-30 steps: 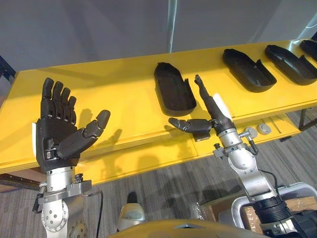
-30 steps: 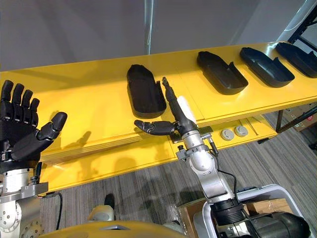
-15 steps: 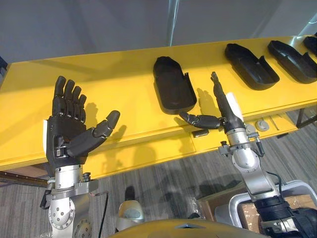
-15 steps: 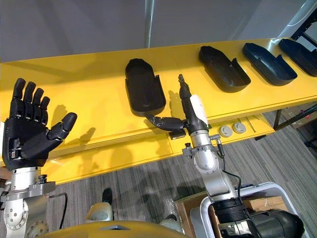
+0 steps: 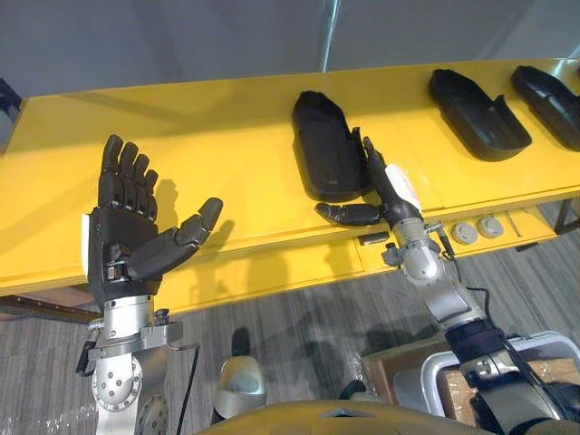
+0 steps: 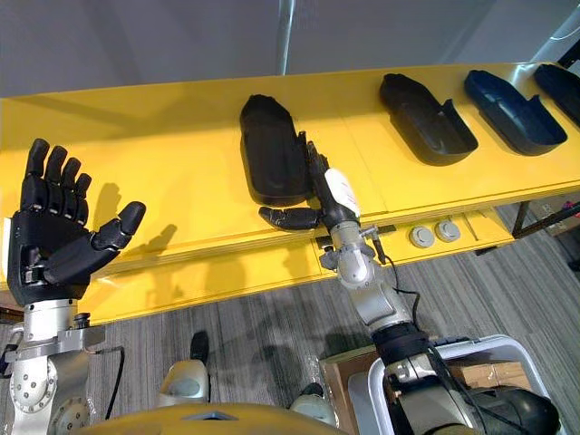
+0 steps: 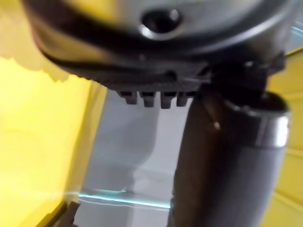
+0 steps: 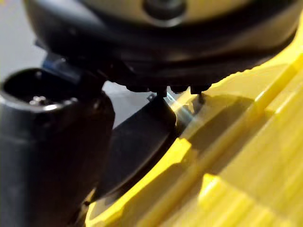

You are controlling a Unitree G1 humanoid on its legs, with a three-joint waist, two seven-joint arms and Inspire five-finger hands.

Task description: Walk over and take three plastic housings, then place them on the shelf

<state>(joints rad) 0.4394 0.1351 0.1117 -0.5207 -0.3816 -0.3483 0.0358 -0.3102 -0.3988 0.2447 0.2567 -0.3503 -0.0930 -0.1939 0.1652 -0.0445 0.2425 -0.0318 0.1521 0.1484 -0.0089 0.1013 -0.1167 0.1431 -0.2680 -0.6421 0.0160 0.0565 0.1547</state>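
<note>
Nothing is taken yet: the right hand [image 5: 385, 190], fingers straight and thumb spread, flanks the centre-frame housing [image 5: 326, 154] on the yellow table [image 5: 181, 145] (other housings [image 5: 476, 113] wait upper right); left hand [image 5: 122, 236] spread, lower left.

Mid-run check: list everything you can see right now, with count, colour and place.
table: one, yellow, long, across the view
nearest housing: one, black, mid-table
other housings: three, black, in a row toward the table's right end
round knobs: two, grey, on the table's front ledge
floor: grey carpet, below the table
left hand: dark, open, raised at the view's left
right hand: dark, open, fingers straight alongside the nearest housing's right edge
</note>
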